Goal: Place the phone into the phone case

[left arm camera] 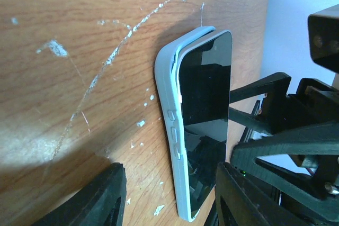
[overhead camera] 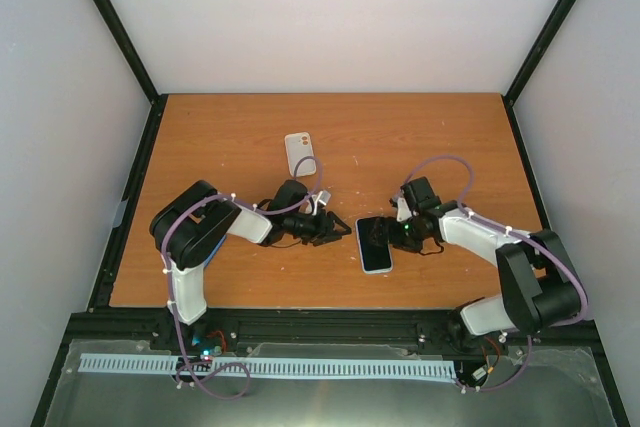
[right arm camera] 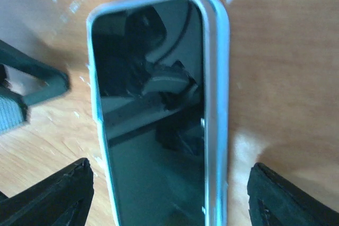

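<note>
The black phone (overhead camera: 374,239) lies screen up in the pale blue phone case (overhead camera: 377,265) on the wooden table. In the left wrist view the phone (left arm camera: 204,104) sits inside the case (left arm camera: 168,130), with the case rim bulging away at one long side near the far corner. My left gripper (left arm camera: 169,205) is part open, its fingers beside the case. In the right wrist view the phone (right arm camera: 153,130) fills the case (right arm camera: 217,104), and my right gripper (right arm camera: 169,205) is open astride it. In the top view the left gripper (overhead camera: 343,230) and right gripper (overhead camera: 393,235) flank the phone.
A white case with two orange dots (overhead camera: 301,154) lies behind the left arm. The table's near edge (overhead camera: 320,305) is close below the phone. The right gripper's black frame (left arm camera: 286,146) stands right beside the phone in the left wrist view.
</note>
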{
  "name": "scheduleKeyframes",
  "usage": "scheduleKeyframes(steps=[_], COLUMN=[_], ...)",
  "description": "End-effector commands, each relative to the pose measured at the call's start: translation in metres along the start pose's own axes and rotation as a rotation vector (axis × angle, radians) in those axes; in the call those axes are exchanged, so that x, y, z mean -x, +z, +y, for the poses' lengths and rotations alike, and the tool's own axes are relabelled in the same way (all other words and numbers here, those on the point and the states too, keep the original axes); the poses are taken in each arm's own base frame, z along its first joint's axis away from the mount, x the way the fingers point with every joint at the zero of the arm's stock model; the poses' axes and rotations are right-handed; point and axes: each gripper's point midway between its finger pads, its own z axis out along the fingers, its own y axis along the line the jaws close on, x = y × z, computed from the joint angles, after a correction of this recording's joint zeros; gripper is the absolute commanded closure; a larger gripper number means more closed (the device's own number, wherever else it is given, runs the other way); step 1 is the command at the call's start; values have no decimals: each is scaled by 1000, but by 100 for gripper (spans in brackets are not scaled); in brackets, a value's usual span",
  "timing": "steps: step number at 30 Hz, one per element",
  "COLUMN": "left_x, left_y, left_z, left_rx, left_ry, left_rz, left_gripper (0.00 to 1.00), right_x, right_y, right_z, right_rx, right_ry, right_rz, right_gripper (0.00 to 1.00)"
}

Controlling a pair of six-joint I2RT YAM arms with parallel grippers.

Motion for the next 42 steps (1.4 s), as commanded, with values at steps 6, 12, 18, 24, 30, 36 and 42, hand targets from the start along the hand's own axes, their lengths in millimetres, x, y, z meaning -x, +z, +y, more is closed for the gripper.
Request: scheduleKeyframes(steps=[6,12,18,24,30,36,42], left_x=[4,0,-10,-16,-18,-18,-22], left_y=[3,7,15,13,11,6,1], left_z=[-6,-4,-7,-5,-3,-5,-3], left_rx=[-6,-6,-26,-22,-17,-3,12], left_ry=[-1,-4,-6,-11,-9,8,6], left_rz=[-9,3,26,25,25,12,5], left_gripper=[55,59,61,63,63,61,55], right_x=[-8,-6,1,5,6,9,11], right_y=[22,16,10,1,-12,-21,-28], right_z=[11,38,61,74,84,90,94], right_rx=[151,324,471,551,630,673,713], right_ry=[38,55,104,118,117,109,124], right_rz=[15,-4,-9,-32,-72,-102,-133], right_gripper=[22,23,23,24,24,25,25])
